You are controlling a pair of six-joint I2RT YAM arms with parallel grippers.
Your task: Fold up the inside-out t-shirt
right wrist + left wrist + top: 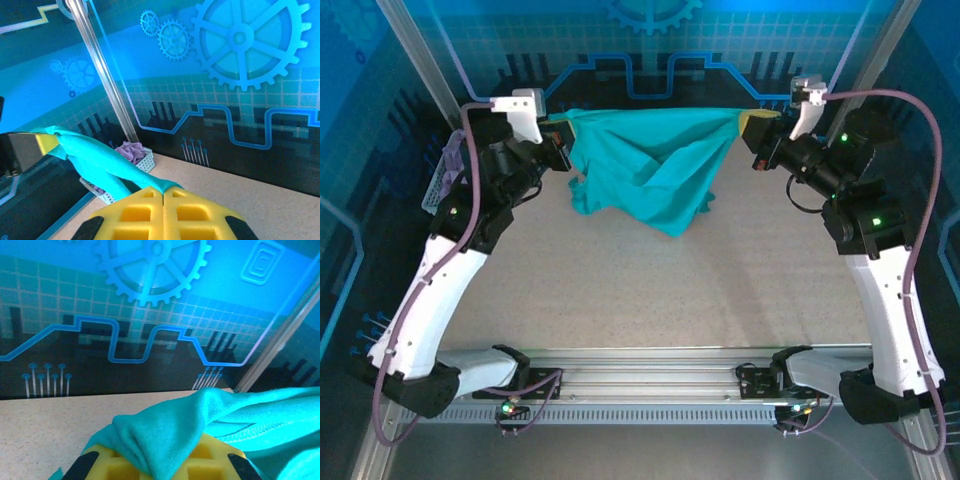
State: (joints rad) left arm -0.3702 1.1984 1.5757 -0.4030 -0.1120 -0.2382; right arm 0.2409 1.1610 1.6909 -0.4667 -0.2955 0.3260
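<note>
Far left, by white slotted basket (147, 161) of lavender cloth (131, 149): left end effector (563, 150) clamped shut on teal, soft-knit inside-out t-shirt (650, 165). Hung taut along top edge above speckled beige bench (670, 300), middle sagging in limp creases. Right end effector (757, 145) pinched shut on opposite corner. Looks like spread-out step; next: lower evenly, lay flat.

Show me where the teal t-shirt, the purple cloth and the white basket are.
teal t-shirt (650, 165): top external view, middle of the hanging cloth.
purple cloth (131, 149): right wrist view, its crumpled top.
white basket (146, 161): right wrist view, its side wall.
</note>
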